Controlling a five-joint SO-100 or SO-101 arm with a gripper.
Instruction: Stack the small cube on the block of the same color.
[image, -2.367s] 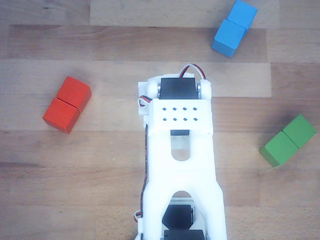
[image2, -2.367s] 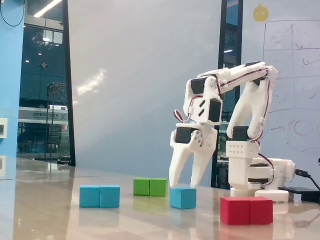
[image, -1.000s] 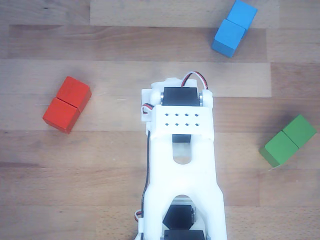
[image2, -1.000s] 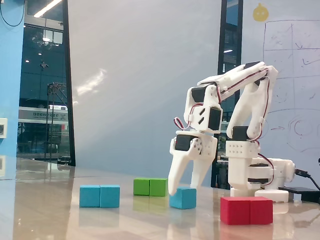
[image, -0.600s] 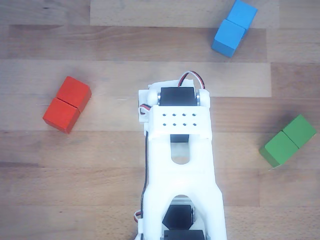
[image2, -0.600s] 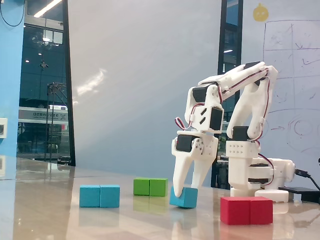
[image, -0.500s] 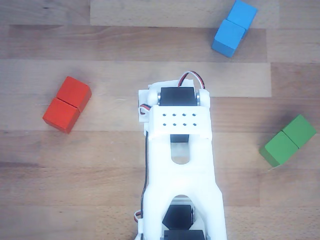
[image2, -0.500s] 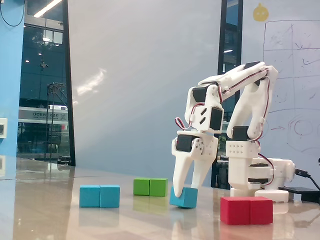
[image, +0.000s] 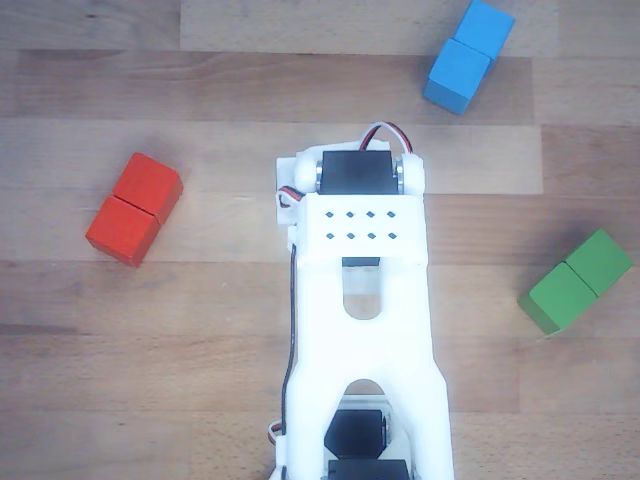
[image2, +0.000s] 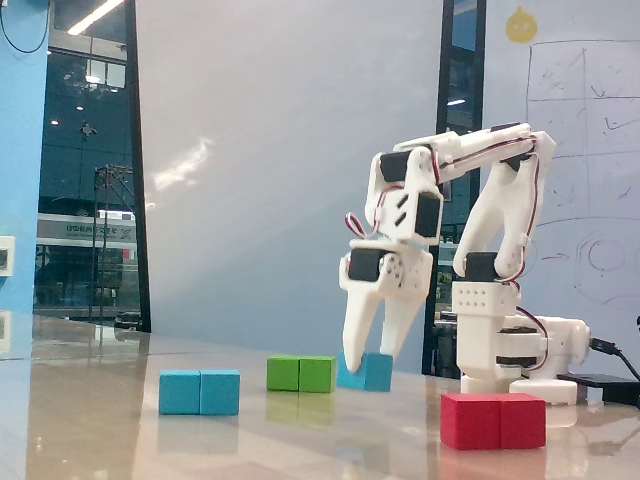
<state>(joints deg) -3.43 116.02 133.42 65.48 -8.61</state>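
Observation:
In the fixed view my gripper (image2: 366, 367) is shut on the small cube (image2: 368, 373), a light-blue cube held a little above the table. The block (image2: 200, 392), light blue with a groove across its middle, lies on the table to the left of the gripper. From the other view, which looks down from above, the same block (image: 467, 56) lies at the top right. There the white arm (image: 362, 300) hides the gripper and the small cube beneath it.
A red two-part block (image2: 494, 420) (image: 133, 208) sits near the front right in the fixed view and at the left in the other view. A green two-part block (image2: 300, 374) (image: 577, 281) lies behind the gripper. The arm's base (image2: 510, 345) stands at the right.
The gripper came down over the small cube on the table, shut on it and tilted it. It has now lifted the cube off the table.

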